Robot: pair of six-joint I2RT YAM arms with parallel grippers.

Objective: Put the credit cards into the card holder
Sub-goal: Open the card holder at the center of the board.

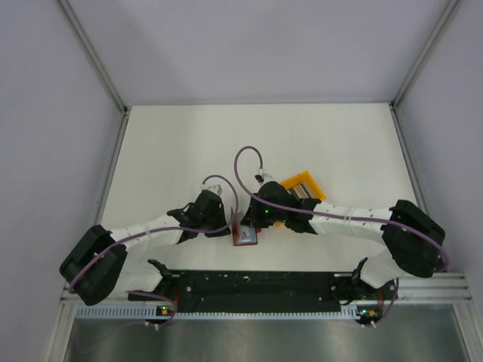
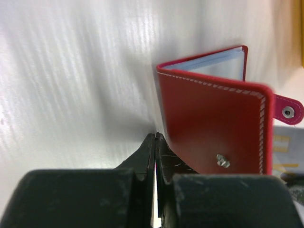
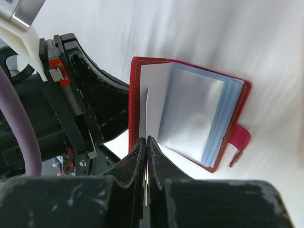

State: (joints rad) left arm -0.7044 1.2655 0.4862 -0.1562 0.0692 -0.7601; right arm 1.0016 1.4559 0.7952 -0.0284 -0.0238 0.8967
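Card holder (image 2: 213,123) sits front and centre on the white table (image 1: 189,143), close to the near edge, lying open on its back cover with the left cover raised and both grippers right at it.

The left arm (image 1: 143,234) sweeps in low from the left and the right arm (image 1: 347,222) sweeps in low from the right, elbows flung wide, wrists meeting in the middle. From above, most of the holder shows between the two wrists.

The yellow bin (image 1: 306,181) sits just behind the right wrist, half hidden by it. What it contains cannot be made out.

The left gripper (image 2: 155,140) has its fingers pressed tight together, the tips just beside the holder's red outer cover at the fold. A pale sliver shows between the fingers low down, and I can't tell what it is.

The right gripper (image 3: 146,142) is pinching a thin card (image 3: 147,118) seen edge-on. The card runs up from the fingertips into the open holder, just inside the left cover and beside the clear sleeves (image 3: 190,114), which fan out to the right.

The snap tab (image 2: 288,111) juts from the far cover edge, unfastened. Its metal stud (image 2: 222,160) shows on the red cover near the left fingers.
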